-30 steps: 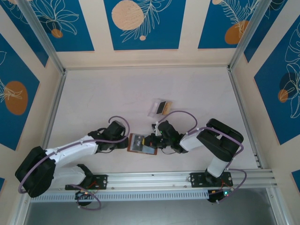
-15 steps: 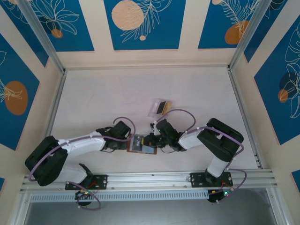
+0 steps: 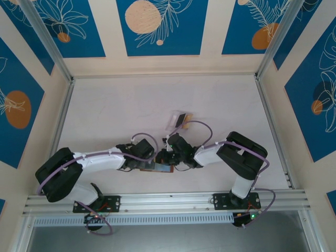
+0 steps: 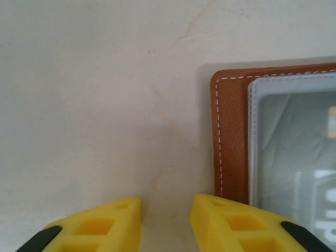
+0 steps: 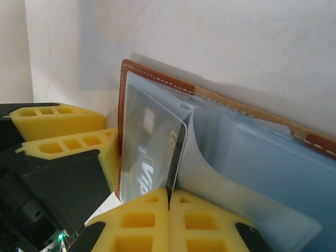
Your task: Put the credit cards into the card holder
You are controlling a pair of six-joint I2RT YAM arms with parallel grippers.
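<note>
The card holder lies open on the surface, between the two arms. The right pincer is pressed together and pinches one card by its end. The card is grey with yellow letters. Most of it looks to be under the clear pocket on one side of the card holder. The left pincer is spread a little, with nothing in the gap. It sits right at the brown side edge of the card holder. I think it is there to stop the card holder from sliding. The other cards sit in the clear stand, a bit further back.

A card is light, thin, stiff and smooth, so it can slip or twist. It is best to hold it by one end and push it straight in. The card holder is soft and light, so it will bend and slide if pushed. The best place to press it down is its brown edge
</note>
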